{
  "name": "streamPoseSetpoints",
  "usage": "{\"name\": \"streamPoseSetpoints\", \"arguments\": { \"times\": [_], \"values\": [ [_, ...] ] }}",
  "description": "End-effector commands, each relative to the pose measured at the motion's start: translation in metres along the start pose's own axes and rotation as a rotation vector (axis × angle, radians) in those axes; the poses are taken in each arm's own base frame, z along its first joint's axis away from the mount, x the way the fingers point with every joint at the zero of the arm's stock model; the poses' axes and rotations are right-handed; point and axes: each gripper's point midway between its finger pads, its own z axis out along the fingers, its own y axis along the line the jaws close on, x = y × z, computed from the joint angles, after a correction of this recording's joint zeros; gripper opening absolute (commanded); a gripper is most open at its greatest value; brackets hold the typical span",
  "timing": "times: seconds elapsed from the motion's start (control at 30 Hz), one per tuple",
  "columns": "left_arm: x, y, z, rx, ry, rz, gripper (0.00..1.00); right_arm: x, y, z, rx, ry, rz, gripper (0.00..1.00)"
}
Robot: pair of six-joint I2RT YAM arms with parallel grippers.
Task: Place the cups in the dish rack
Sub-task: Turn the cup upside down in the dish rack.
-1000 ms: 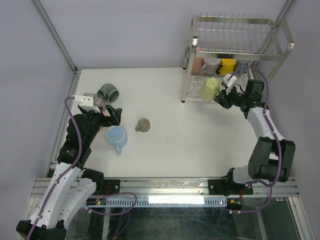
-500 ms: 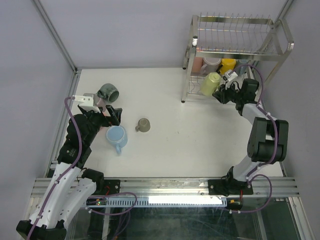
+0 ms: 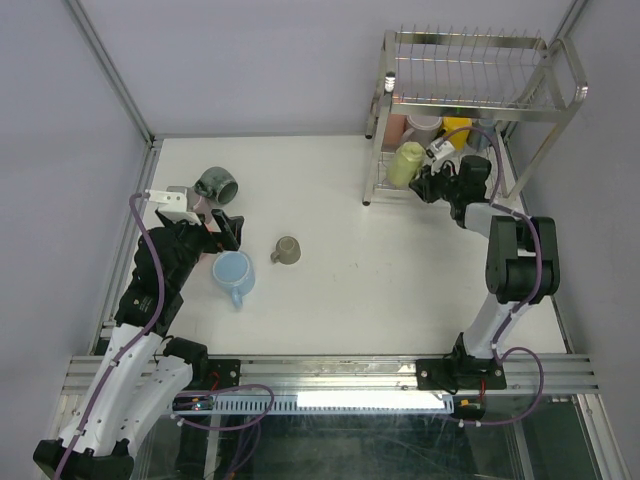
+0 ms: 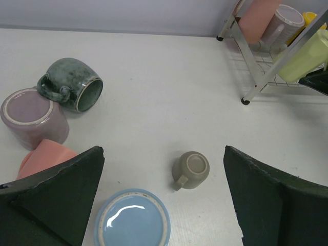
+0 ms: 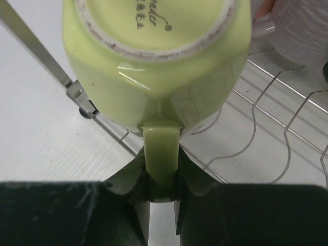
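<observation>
The chrome wire dish rack [image 3: 480, 108] stands at the far right corner of the bench [image 3: 350, 220], with a salmon pink cup [image 3: 397, 127], a pale mauve cup [image 3: 422, 128] and a yellow cup [image 3: 456, 130] side by side on its lower shelf. A pale yellow-green cup [image 5: 154, 56] hangs tilted at that shelf's front edge, base upward, its handle pinched in the right pincer [image 5: 161, 179]. On the bench's left side, a dark grey-green mug [image 4: 72, 84] lies on its side against a mauve tumbler [image 4: 31, 115], with a salmon tumbler [image 4: 46, 159] just beside them. A light blue mug [image 4: 134, 220] stands upside down nearby, and a taupe mug [image 4: 192, 169] sits apart toward the middle.

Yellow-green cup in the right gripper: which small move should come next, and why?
Probably ease the yellow-green cup a little deeper over the lower shelf of the dish rack before releasing. The right gripper is shut on its handle, and the cup hangs across the shelf's front rail, with bare wavy wire beyond it.
</observation>
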Motion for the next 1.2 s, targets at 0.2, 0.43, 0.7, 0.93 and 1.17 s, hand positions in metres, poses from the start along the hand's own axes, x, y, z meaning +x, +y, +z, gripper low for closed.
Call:
{"name": "streamPoseSetpoints", "arguments": {
  "times": [0.2,0.43,0.7,0.93,1.17],
  "values": [
    [-0.002,0.008,0.001,-0.032,-0.009,0.012,0.99,-0.083,-0.021,0.029,0.076,-0.207,-0.139,0.0],
    [-0.001,0.009,0.001,-0.035,-0.007,0.011,0.99,-0.081,-0.019,0.051,0.124,-0.194,-0.11,0.0],
    [-0.001,0.009,0.002,-0.034,-0.002,0.011,0.99,-0.081,-0.029,0.069,0.211,-0.175,-0.077,0.0],
    [-0.002,0.009,0.002,-0.033,-0.006,0.01,0.99,-0.09,-0.03,0.082,0.271,-0.183,-0.076,0.0],
    [-0.002,0.009,0.001,-0.034,-0.007,0.009,0.99,-0.095,-0.024,0.093,0.284,-0.191,-0.06,0.01]
  ]
}}
